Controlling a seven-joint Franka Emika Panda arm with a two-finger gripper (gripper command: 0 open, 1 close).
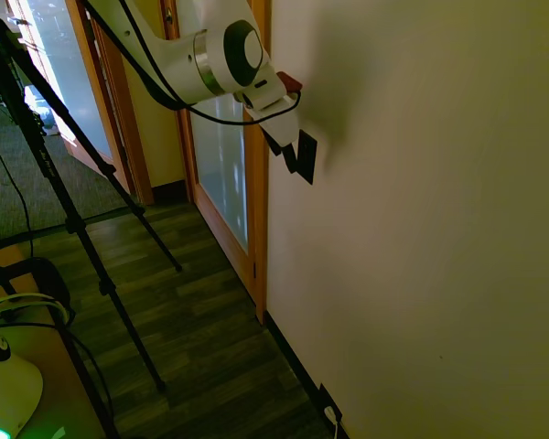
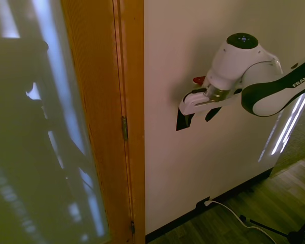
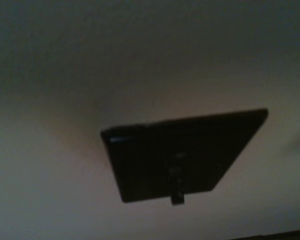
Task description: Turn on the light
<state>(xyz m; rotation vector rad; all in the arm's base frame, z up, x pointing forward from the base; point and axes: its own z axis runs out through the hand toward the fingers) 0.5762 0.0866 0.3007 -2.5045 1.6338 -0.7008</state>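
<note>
The light itself is out of view. Its switch (image 1: pixel 306 157) is a small black upright plate on the pale wall, right of the wooden door frame. In the second exterior view only the lower left part of the switch (image 2: pixel 181 122) shows past the hand. My gripper (image 1: pixel 284 154) is pressed up close to the plate, its dark fingers apart and holding nothing. Seen from the other side, the gripper (image 2: pixel 199 117) comes in from the right. The wrist view shows the switch (image 3: pixel 190 155) close up, with a small toggle (image 3: pixel 176 192) at one edge.
A wooden door frame (image 2: pixel 129 101) with a frosted glass panel (image 1: pixel 221 155) stands just beside the switch. Low on the wall sits a dark outlet plate (image 2: pixel 202 206) with a white cord (image 2: pixel 229 209). Dark wood flooring (image 1: pixel 192 338) runs along the wall.
</note>
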